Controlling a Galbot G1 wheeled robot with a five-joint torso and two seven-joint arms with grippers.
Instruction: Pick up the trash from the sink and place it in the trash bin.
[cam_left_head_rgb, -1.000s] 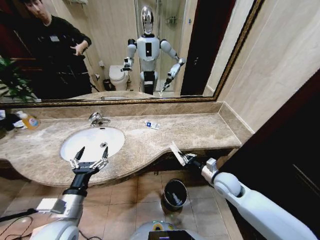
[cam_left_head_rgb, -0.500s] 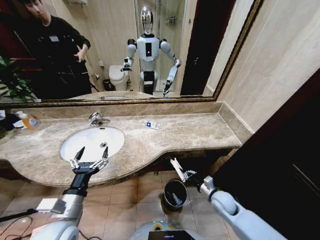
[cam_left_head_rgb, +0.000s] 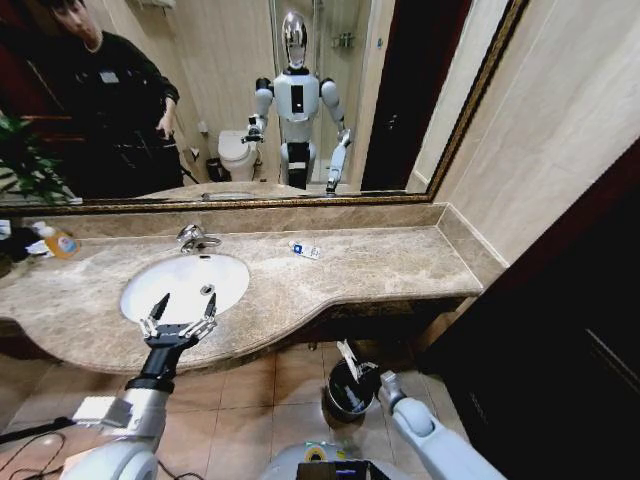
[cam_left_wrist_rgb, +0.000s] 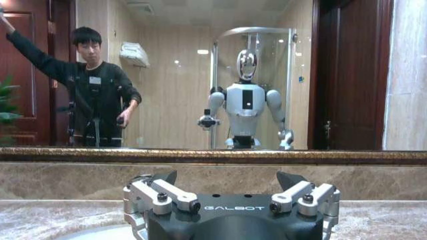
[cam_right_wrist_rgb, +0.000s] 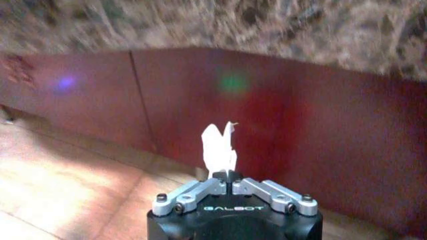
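Note:
My right gripper (cam_left_head_rgb: 362, 373) hangs below the counter, just above the rim of the black trash bin (cam_left_head_rgb: 341, 401) on the floor. It is shut on a flat white strip of trash (cam_left_head_rgb: 347, 354), which sticks up from the closed fingertips of the right gripper (cam_right_wrist_rgb: 230, 181) as a crumpled white strip (cam_right_wrist_rgb: 219, 147). A pale bit lies inside the bin. My left gripper (cam_left_head_rgb: 178, 318) stands open over the front rim of the white oval sink (cam_left_head_rgb: 230, 278) with nothing in it; in the left wrist view the left gripper (cam_left_wrist_rgb: 227, 184) faces the mirror. A blue-labelled white sachet (cam_left_head_rgb: 305, 250) lies on the counter.
The beige marble counter (cam_left_head_rgb: 380, 265) is behind the bin, with a dark red cabinet front (cam_right_wrist_rgb: 333, 130) under it. A chrome tap (cam_left_head_rgb: 194, 238) stands behind the sink. A clear bottle with an orange label (cam_left_head_rgb: 60, 242) is at the far left. Tiled floor surrounds the bin.
My right arm has come down and back from the counter's front edge to just above the bin, still holding the white strip. The left arm has stayed put.

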